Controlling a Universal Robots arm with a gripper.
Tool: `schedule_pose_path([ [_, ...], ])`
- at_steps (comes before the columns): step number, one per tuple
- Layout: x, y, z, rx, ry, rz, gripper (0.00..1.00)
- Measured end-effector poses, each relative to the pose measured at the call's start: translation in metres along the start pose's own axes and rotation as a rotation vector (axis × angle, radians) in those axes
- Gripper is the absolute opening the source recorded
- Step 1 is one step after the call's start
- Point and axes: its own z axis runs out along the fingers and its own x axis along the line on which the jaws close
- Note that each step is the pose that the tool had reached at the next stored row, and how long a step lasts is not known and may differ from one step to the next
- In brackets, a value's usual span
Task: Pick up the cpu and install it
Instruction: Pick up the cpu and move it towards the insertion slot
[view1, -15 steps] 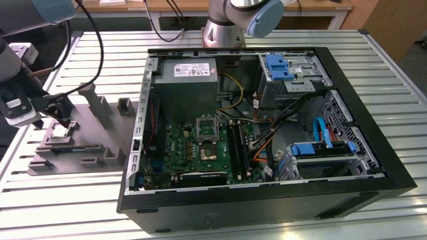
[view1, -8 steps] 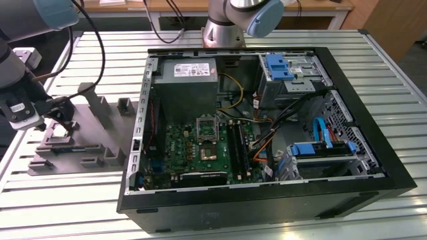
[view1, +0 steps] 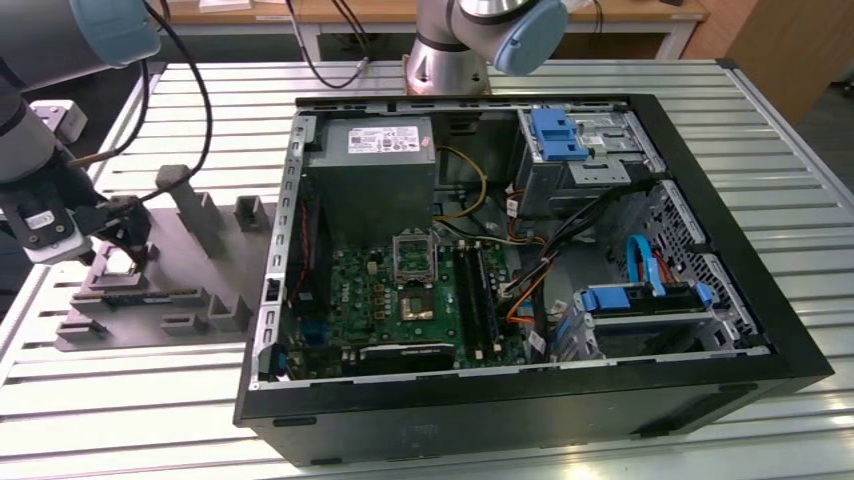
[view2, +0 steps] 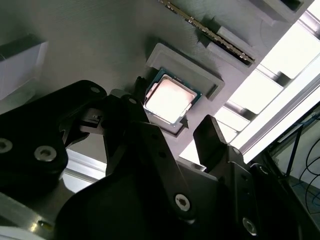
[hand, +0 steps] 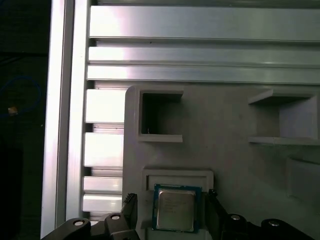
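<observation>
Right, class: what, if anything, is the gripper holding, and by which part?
Nothing. The gripper is open, its fingers on either side of the cpu, which lies flat in its recess on the grey tray.

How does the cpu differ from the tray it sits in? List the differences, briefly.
Finish: the cpu has a shiny metal top; the grey moulded tray is matte.
Size: the cpu is small; the grey moulded tray is far larger.
Shape: the cpu is a flat square; the grey moulded tray carries recesses and upright blocks.
Shared: both lie flat, the cpu in one recess.
</observation>
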Motion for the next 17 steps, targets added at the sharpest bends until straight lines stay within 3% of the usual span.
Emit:
schedule_pose_path([
  [17, 0.0008, -0.0004, 0.0083, 0.0000, -0.0003, 0.000, 0.65],
])
